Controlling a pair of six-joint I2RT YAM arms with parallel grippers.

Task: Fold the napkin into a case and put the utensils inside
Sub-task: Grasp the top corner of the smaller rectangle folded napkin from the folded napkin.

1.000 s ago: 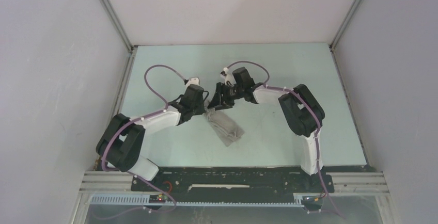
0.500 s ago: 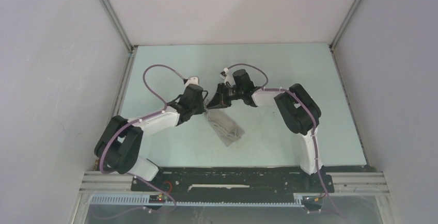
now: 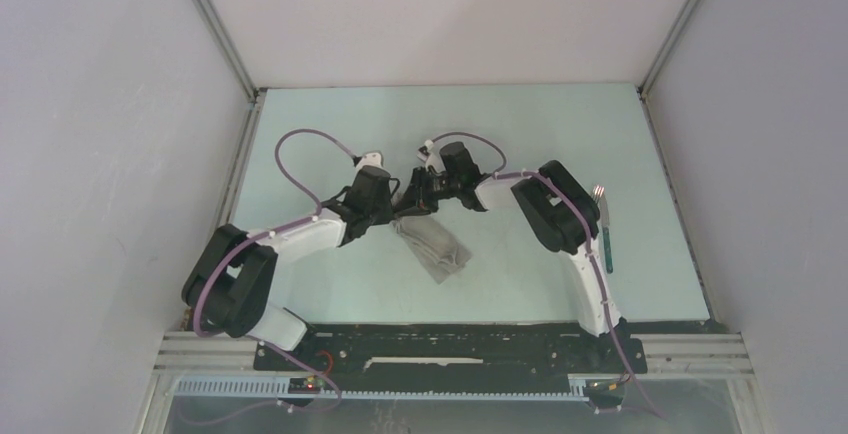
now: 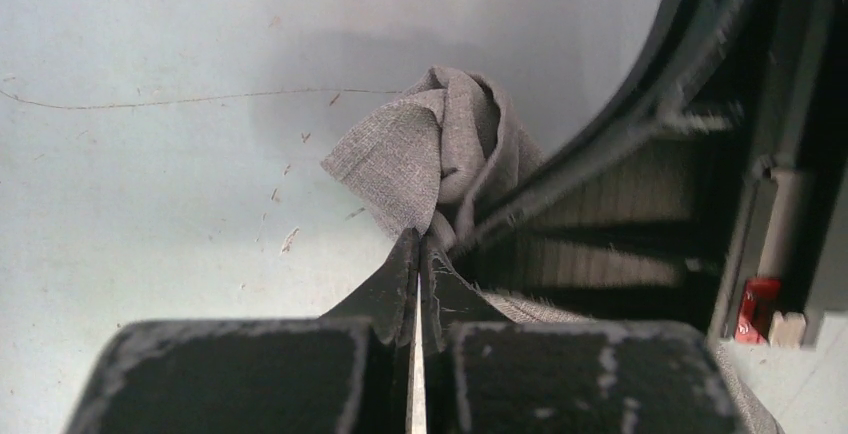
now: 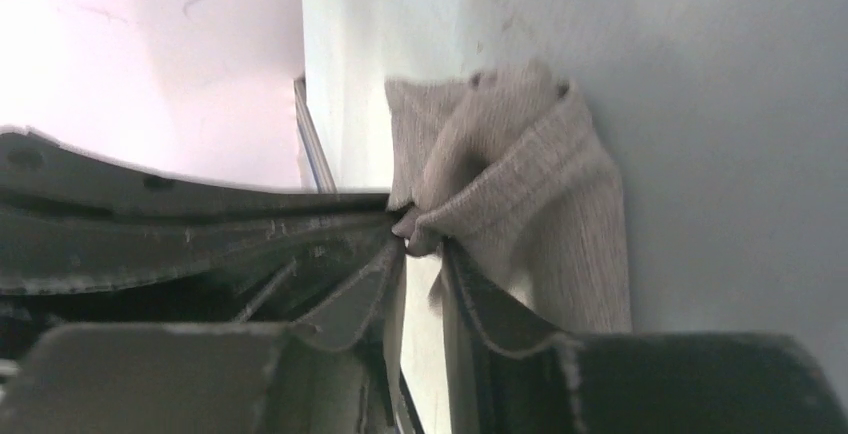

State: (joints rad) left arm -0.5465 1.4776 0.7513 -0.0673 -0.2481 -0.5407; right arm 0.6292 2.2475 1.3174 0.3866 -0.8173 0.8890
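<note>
- Top external view: the napkin [image 3: 436,248], a taupe-grey cloth folded into a narrow strip, lies slantwise on the pale surface [image 3: 320,134]. Its far end is gathered up where the two pincers meet.
- Left pincer [image 3: 397,212]: it reaches the napkin's far end from the left side of the strip.
- Right pincer [image 3: 414,200]: it reaches the same far end from the strip's right side, just beside the left pincer.
- Teal-handled fork [image 3: 606,236]: it lies on the surface well to the right of the napkin, beyond the right arm's elbow, with its silver tines pointing to the far side.
- Left wrist view: the left pincer's jaws are clenched on the cloth, their tips pressed together on a pinch of it. The napkin rises beyond the tips as a crumpled bunch. One dark finger [image 4: 640,119] of the right pincer slants in against the bunch's right side.
- Right wrist view: the right pincer's jaws stand narrowly apart, with a bunched fold of the napkin at their tips. Whether the fold is clamped or merely touched cannot be told. The rest of the cloth trails along the surface behind the fold.
</note>
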